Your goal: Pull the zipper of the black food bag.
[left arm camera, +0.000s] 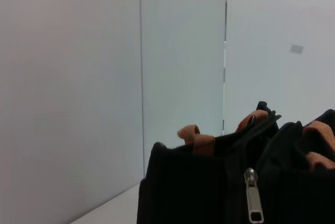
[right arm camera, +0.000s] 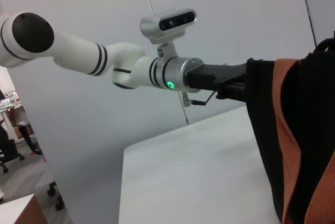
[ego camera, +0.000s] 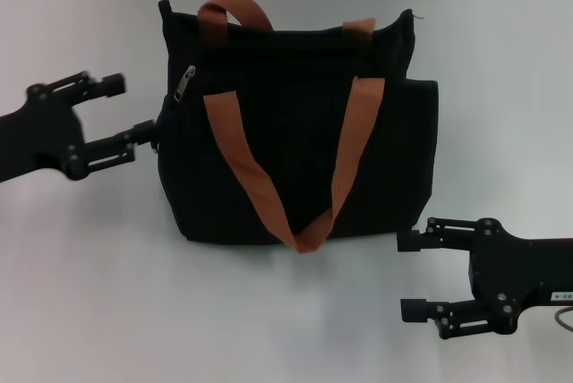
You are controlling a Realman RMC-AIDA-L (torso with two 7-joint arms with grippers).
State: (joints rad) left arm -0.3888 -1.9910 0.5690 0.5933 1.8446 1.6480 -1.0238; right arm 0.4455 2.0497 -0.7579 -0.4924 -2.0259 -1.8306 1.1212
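Observation:
The black food bag point(ego camera: 295, 141) stands in the middle of the white table, one rust-orange handle point(ego camera: 242, 168) hanging over the front, the other standing up at the back. The silver zipper pull point(ego camera: 185, 81) hangs at the bag's upper left corner. It also shows in the left wrist view point(left arm camera: 253, 197), close by on the bag point(left arm camera: 193, 187). My left gripper point(ego camera: 128, 113) is open at the bag's left side, level with the pull and a little left of it; its near finger point(ego camera: 134, 137) is at the bag's edge. My right gripper point(ego camera: 414, 276) is open and empty, near the bag's front right corner.
The white table point(ego camera: 107, 293) runs to a grey wall behind the bag. The right wrist view shows my left arm point(right arm camera: 131, 64) reaching to the bag's side point(right arm camera: 261, 130), and the table's edge with office floor beyond.

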